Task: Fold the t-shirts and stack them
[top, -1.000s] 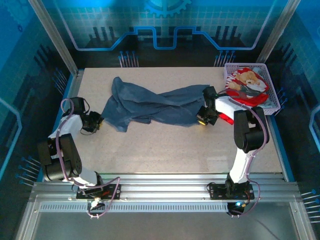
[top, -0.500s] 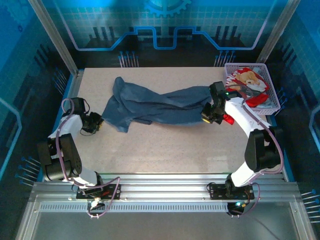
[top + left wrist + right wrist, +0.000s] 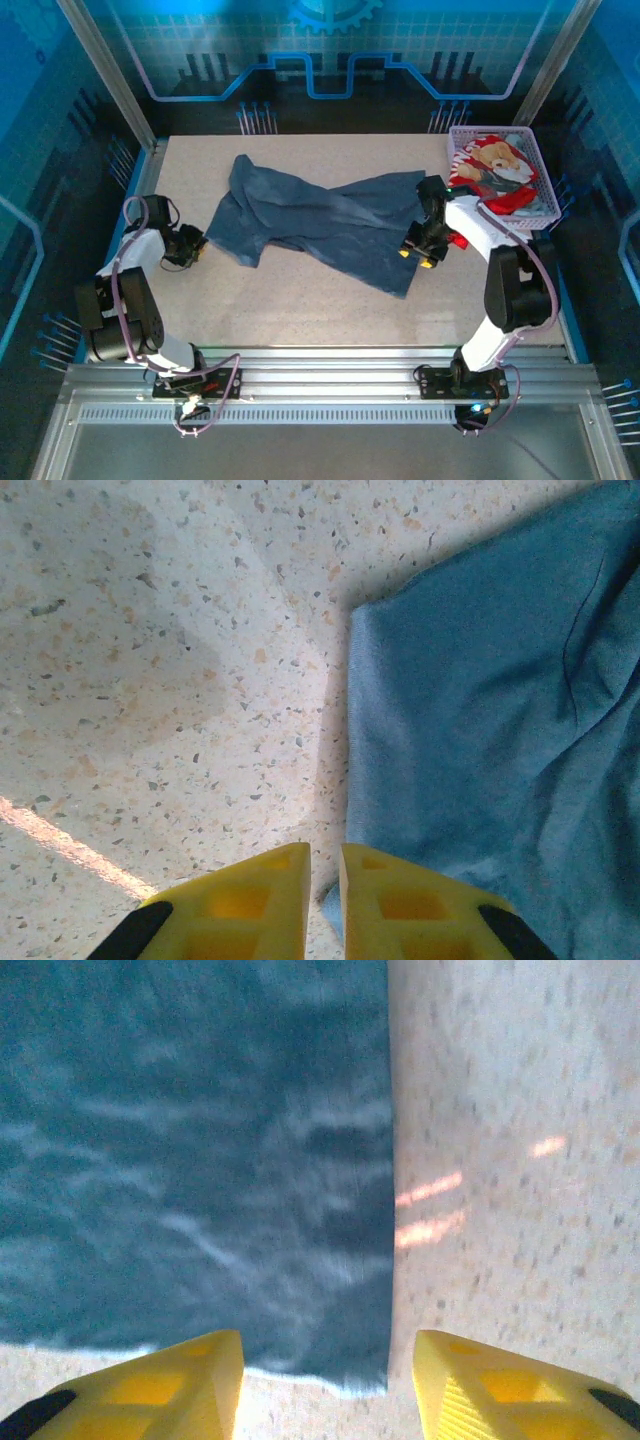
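We find the blue t-shirt point(image 3: 320, 215) spread mid-frame; left gripper point(image 3: 197, 243) stands by its left corner; right gripper point(image 3: 425, 255) stands open above its right edge; red t-shirt point(image 3: 495, 165) lies in basket point(image 3: 500, 131), upper right.

Your left arm point(image 3: 125, 310) and right arm point(image 3: 483, 330) share one build: chunky black joint housings joined by smooth white shells, each rising from a black base. You'll see a thin lilac cable point(image 3: 114, 272) looping along the left arm, with more wiring bunched at both bases. Your left gripper point(image 3: 322, 852) and right gripper point(image 3: 328, 1345) end in bright yellow fingers point(image 3: 420, 905), blocky, with shallow rectangular pockets moulded into their faces and black patches at the outer corners
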Motion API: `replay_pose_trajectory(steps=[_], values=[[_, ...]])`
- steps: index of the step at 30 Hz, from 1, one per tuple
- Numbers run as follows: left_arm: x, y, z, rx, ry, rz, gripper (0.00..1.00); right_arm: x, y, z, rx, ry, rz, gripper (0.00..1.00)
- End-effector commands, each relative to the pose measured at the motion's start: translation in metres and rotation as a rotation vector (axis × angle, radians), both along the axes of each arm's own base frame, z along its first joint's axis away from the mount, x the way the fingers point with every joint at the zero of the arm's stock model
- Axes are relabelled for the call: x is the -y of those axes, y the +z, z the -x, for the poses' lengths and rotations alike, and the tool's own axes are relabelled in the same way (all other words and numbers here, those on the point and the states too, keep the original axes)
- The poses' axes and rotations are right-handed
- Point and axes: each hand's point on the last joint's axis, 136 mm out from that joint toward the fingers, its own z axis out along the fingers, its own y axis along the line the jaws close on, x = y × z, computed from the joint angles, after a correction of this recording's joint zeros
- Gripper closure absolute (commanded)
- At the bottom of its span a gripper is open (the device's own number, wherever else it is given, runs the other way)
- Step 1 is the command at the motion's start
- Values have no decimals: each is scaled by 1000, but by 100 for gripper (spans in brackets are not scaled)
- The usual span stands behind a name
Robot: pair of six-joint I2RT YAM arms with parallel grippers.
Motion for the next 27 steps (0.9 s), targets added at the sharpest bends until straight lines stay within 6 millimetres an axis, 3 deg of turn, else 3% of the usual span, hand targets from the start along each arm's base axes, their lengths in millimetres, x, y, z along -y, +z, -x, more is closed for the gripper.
replay_pose_trajectory(steps=[1,6,11,16,19,22,27], values=[[1,10,0,4,-18,-2,83,8,8,-28,73,29,56,52],[2,10,2,-7,-20,-1,82,-3,-25,-27,10,56,51,70],[2,12,5,-17,-28,-6,80,-7,-53,-33,-42,46,43,73],[-2,12,11,-58,-47,-38,66,1,-71,-62,-93,36,68,72],[-6,11,9,-71,-58,-51,62,4,-71,-87,-86,23,62,71],[-5,6,-8,-54,-95,-30,57,6,-63,-110,-56,17,62,65],[-4,-19,-31,-78,-129,9,59,0,-35,-126,26,44,58,58]])
